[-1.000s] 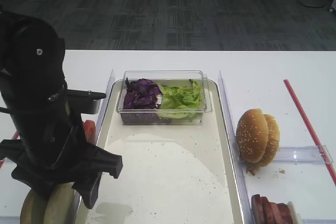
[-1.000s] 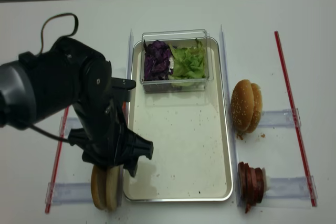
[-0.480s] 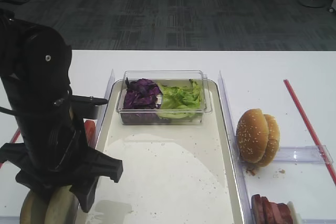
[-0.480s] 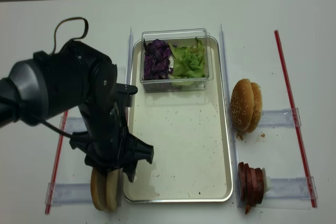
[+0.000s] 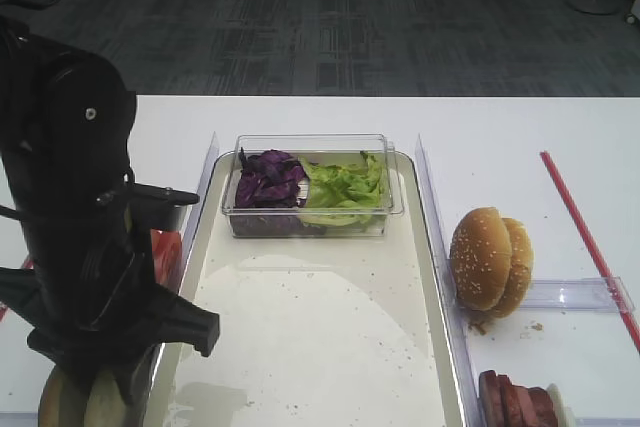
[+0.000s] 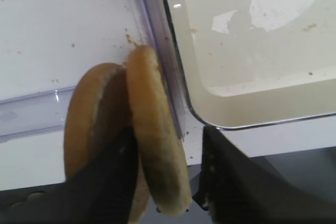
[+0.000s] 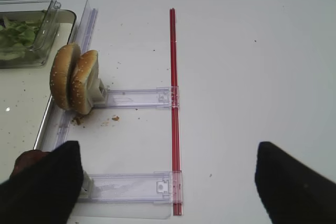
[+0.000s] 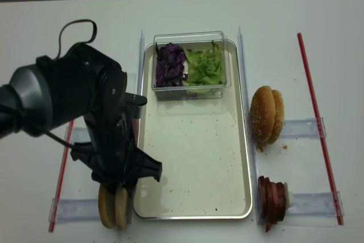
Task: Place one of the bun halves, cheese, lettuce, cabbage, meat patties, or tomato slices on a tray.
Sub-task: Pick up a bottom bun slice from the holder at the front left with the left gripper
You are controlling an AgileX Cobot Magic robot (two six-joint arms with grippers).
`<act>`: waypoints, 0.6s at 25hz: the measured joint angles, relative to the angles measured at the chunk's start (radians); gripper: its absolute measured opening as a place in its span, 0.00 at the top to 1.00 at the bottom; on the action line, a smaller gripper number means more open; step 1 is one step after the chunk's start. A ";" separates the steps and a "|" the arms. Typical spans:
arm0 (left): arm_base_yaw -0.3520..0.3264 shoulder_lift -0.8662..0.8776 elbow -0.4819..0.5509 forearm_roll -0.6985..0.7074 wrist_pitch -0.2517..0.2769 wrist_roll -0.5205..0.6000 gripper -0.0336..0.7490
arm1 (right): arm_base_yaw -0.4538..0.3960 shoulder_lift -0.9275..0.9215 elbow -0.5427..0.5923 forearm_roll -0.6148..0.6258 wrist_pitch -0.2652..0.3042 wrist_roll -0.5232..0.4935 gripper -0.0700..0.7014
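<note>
Fingers (image 6: 113,177) of left gripper (image 6: 163,182) straddle one upright bun half (image 6: 157,140) beside tray (image 6: 252,103) rim, not visibly clamped.

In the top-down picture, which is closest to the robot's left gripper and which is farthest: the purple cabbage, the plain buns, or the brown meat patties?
From the left gripper:
1. Plain bun halves, right at its fingers, lower left.
2. Purple cabbage, in the tub at the tray's far end.
3. Meat patties, across the tray, lower right.

A white table (image 8: 187,9) carries the tray (image 8: 196,157), clear holders (image 8: 301,127) and red strips (image 8: 318,123).
</note>
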State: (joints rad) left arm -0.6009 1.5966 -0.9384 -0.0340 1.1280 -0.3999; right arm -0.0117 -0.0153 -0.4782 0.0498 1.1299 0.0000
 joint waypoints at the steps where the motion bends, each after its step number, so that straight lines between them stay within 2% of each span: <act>1: 0.000 0.000 0.000 0.002 0.001 0.000 0.65 | 0.000 0.000 0.000 0.000 0.000 0.000 0.03; 15: 0.000 0.000 0.000 0.011 0.004 -0.012 0.84 | 0.000 0.000 0.000 0.000 0.000 0.000 0.03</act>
State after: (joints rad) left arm -0.6009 1.5966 -0.9384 -0.0230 1.1318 -0.4120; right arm -0.0117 -0.0153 -0.4782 0.0498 1.1299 0.0000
